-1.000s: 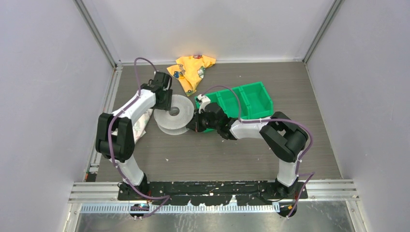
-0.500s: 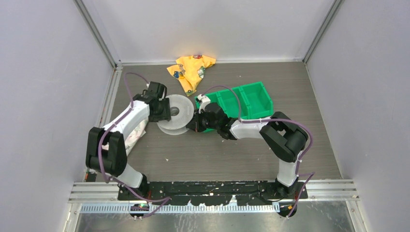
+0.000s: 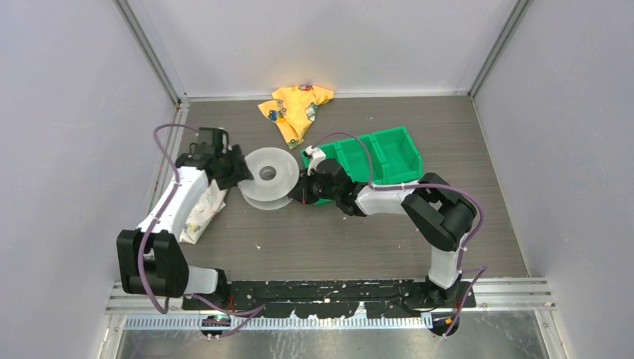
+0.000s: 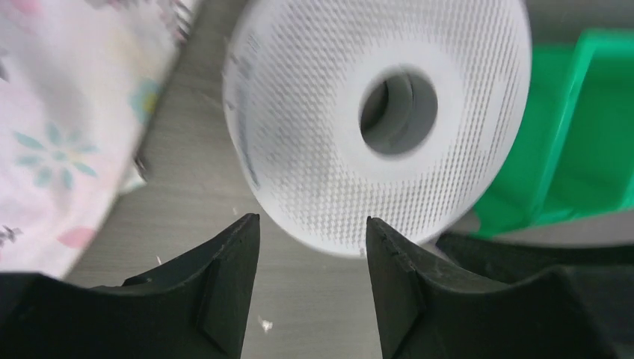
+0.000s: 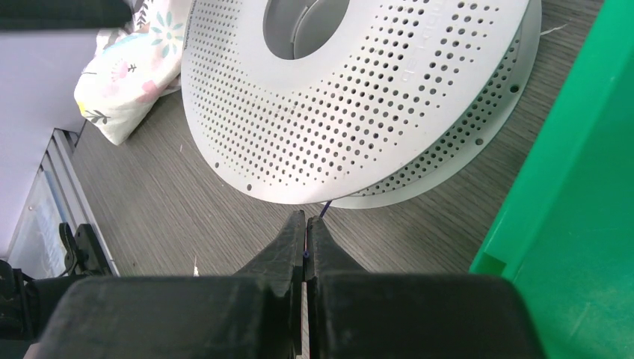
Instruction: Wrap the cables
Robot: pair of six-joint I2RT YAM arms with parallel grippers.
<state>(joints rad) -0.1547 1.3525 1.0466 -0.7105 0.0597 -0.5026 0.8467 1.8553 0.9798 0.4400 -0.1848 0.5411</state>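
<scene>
A big pale perforated spool point(image 3: 267, 176) lies on the table; it also shows in the left wrist view point(image 4: 374, 112) and the right wrist view point(image 5: 351, 90). My right gripper point(image 5: 306, 224) sits at the spool's right rim and is shut on a very thin dark cable point(image 5: 324, 210) that runs from under the spool's rim into the jaws. My left gripper point(image 4: 312, 232) is open and empty, just left of the spool point(image 3: 238, 168), its fingertips point(image 4: 243, 232) short of the rim.
A green bin point(image 3: 377, 153) stands right of the spool, close behind my right gripper. A yellow cloth point(image 3: 295, 108) lies at the back. A pale flowered cloth point(image 3: 200, 209) lies left of the spool, under my left arm.
My left arm has swung left and drawn back from the left rim of the spool. The right arm and the spool have not moved.
</scene>
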